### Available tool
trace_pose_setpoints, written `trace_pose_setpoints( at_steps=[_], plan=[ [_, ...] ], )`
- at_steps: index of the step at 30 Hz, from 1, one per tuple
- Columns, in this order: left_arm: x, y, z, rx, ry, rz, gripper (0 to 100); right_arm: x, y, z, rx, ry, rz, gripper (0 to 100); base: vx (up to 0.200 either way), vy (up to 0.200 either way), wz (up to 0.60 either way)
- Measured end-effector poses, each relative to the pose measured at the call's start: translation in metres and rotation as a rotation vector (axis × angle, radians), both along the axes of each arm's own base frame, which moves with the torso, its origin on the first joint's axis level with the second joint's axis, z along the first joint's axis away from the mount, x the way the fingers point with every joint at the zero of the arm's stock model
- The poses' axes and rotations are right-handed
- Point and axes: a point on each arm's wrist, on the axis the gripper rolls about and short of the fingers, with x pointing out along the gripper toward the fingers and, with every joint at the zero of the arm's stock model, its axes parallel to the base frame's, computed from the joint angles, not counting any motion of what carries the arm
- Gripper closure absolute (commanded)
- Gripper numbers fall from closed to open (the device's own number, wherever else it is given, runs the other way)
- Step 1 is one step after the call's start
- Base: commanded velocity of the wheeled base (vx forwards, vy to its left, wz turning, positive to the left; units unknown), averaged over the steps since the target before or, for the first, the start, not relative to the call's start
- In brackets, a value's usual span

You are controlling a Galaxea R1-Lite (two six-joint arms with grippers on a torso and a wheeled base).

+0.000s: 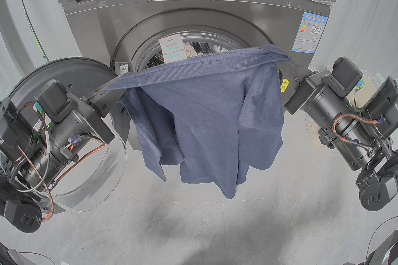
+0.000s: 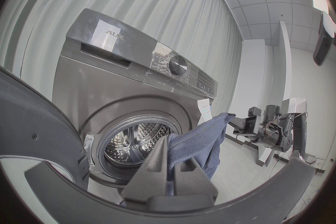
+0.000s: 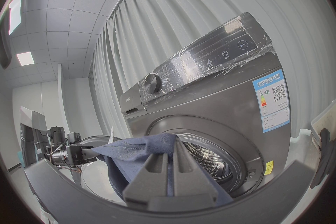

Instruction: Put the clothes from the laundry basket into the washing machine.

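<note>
A navy blue T-shirt (image 1: 215, 112) hangs stretched between my two grippers in front of the grey washing machine (image 1: 103, 21). My left gripper (image 1: 111, 92) is shut on the shirt's left end, my right gripper (image 1: 286, 65) shut on its right end. The collar edge with a white tag (image 1: 172, 48) lies level with the open drum mouth (image 1: 199, 46). In the left wrist view the left gripper (image 2: 170, 165) pinches the blue fabric (image 2: 199, 140) before the drum (image 2: 136, 140). In the right wrist view the right gripper (image 3: 170, 161) clamps the cloth (image 3: 140, 151).
The round washer door (image 1: 62, 83) stands swung open on the left, right behind my left arm. A pale laundry basket (image 1: 365, 92) shows partly behind my right arm. Grey floor (image 1: 199, 228) lies free below the hanging shirt. Curtains hang behind the machine.
</note>
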Motion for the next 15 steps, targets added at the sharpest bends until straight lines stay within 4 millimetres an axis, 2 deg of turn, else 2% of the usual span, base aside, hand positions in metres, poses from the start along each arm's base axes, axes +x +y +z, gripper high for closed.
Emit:
trace_pose_setpoints(
  at_steps=[15],
  plan=[
    [0.0012,0.0008,0.0093,-0.021,-0.034,0.01,100,-0.0033,-0.0025,0.005,0.01,-0.015,0.0,100,0.0,0.0,0.0]
  ],
)
